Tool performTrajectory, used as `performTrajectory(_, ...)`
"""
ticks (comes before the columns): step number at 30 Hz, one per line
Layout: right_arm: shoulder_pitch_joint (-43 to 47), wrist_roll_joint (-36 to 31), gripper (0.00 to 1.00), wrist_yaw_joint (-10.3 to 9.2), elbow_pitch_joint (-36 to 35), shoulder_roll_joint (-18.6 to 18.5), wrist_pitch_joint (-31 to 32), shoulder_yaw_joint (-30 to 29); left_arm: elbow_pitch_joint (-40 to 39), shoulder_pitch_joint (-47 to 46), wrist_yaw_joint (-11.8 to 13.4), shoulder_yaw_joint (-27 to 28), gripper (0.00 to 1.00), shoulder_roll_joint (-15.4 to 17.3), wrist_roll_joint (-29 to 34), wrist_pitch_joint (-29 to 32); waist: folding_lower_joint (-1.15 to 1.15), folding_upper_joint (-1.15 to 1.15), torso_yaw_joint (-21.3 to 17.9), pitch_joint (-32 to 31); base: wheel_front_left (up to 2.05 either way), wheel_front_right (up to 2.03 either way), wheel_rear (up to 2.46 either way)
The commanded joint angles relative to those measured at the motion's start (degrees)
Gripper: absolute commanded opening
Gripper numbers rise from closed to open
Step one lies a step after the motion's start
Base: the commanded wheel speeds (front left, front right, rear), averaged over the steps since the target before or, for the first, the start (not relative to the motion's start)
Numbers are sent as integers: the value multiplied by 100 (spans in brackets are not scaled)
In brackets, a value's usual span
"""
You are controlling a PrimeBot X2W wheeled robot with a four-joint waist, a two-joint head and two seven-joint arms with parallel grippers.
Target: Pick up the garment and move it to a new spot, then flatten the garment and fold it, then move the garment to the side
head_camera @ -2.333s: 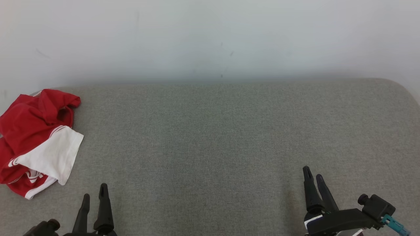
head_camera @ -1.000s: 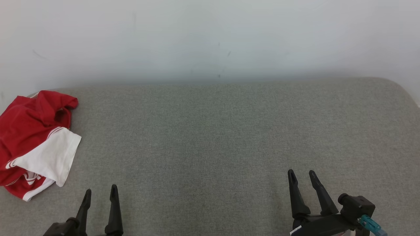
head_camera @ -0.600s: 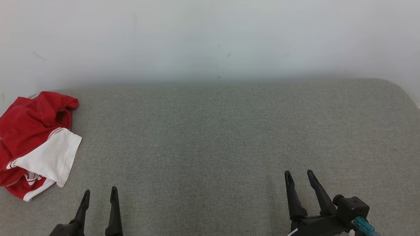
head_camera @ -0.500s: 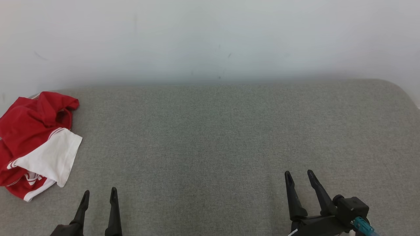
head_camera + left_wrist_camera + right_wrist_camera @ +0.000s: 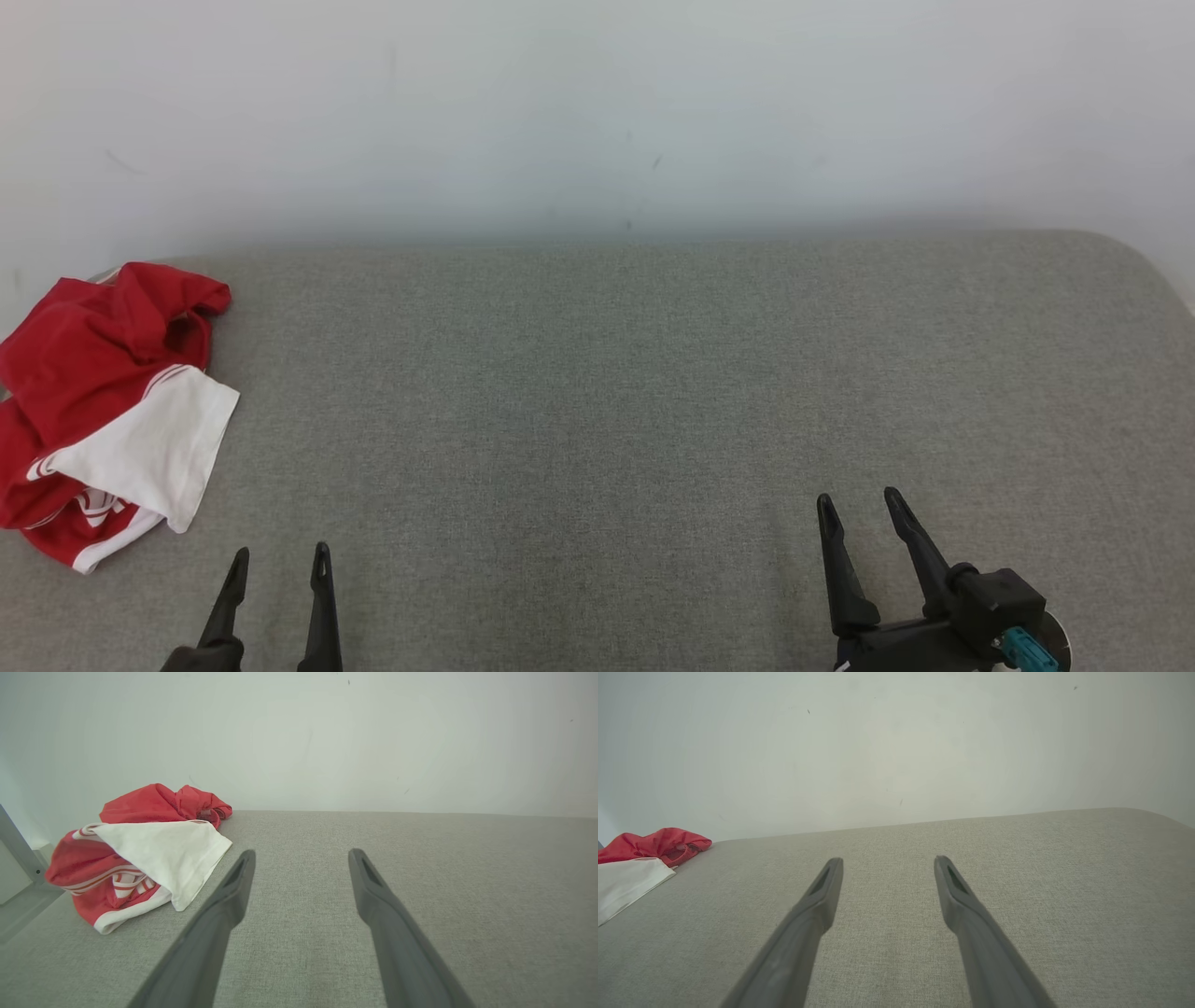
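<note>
Grey cushion (image 5: 597,392) bears the garment (image 5: 93,373), print half-hidden; left gripper (image 5: 282,551) and right gripper (image 5: 857,496) fingers spread empty.

**Desk:** You are looking at soft cloth, operator: the garment (image 5: 93,373) is showing matt red and white fabric, limp and creased.

**Photographer:** You are also seeing the pad (image 5: 597,392) wearing a coarse grey weave, matt and slightly nubbly.

**Desk:** The wall (image 5: 597,112) is showing flat, pale paint, lightly scuffed.

**Photographer:** The left gripper (image 5: 281,551) and right gripper (image 5: 857,496) are presenting you smooth, matt, dark fingers, plastic by the look.
</note>
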Motion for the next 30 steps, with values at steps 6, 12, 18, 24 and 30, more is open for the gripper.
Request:
performTrajectory(6, -9, -95, 100, -12, 91, 5, -52, -75, 71, 10, 89, 56, 100, 19, 24, -49, 0, 0, -3, -29, 0, 0, 0)
performTrajectory(12, -21, -62, 100, -12, 146, 6, -44, -93, 169, -48, 76, 131, 100, 18, -5, -49, 0, 0, -12, -38, 0, 0, 0)
performTrajectory(18, -31, -39, 100, -12, 182, 6, -43, -88, 252, -62, 61, 151, 100, 19, -29, -49, 0, 0, -14, -42, 0, 0, 0)
performTrajectory(24, -10, -35, 100, -12, 184, 6, -43, -80, 293, -92, 83, 158, 100, 19, -46, -49, 0, 0, 68, -42, 0, 0, 0)
performTrajectory(30, 44, 1, 100, -12, 189, 7, -43, -110, 294, -121, 125, 81, 100, 20, -23, -49, 0, 0, 395, -31, 0, 0, 0)
